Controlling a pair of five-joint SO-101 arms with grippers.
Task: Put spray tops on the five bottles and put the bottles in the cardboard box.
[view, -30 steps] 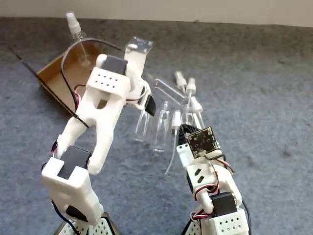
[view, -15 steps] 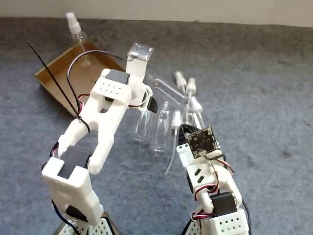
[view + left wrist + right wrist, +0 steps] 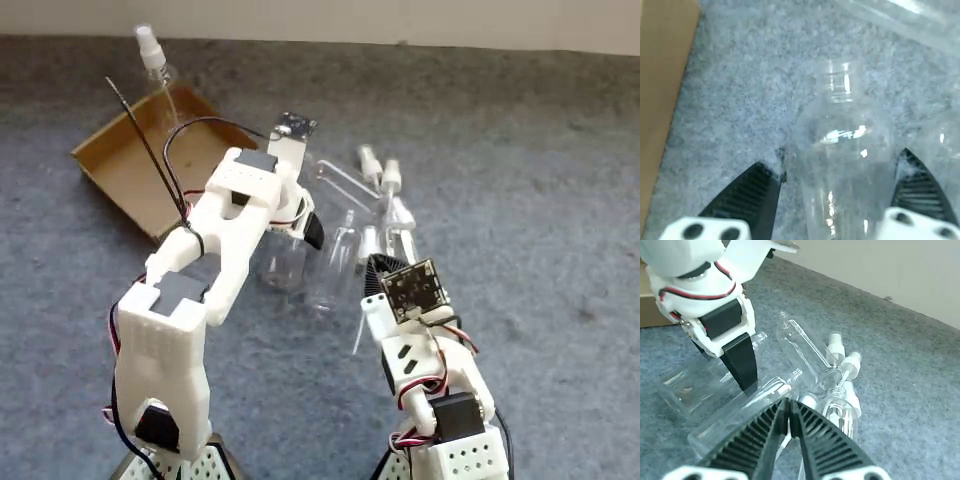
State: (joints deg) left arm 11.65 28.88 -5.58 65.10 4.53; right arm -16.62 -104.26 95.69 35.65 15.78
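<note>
Slippage is the chief risk at this point. The left gripper stands wide open astride a clear uncapped bottle. That bottle lies on the grey carpet just beside the cardboard box. One jaw is on the box side of the bottle and the other on the side away from the box. Neither jaw appears to touch the plastic, so the gripper has hold of nothing.

The bottle is smooth, round and light. I judge that closing off-centre could squirt it out of the grip. It could also roll against a second bare bottle lying alongside, one place farther from the box. That neighbour is close enough for the outer jaw to catch it as well, or to shove it into the loose spray tops scattered beyond it, farther again from the box.

The right gripper hangs over that cluster, well apart from the box, with its jaws pressed almost together. Whether anything is pinched between them I cannot tell. With both arms so close together, a knock between them seems possible.

One bottle with its spray top on stands at the box's far corner, so most of the task looks undone.
</note>
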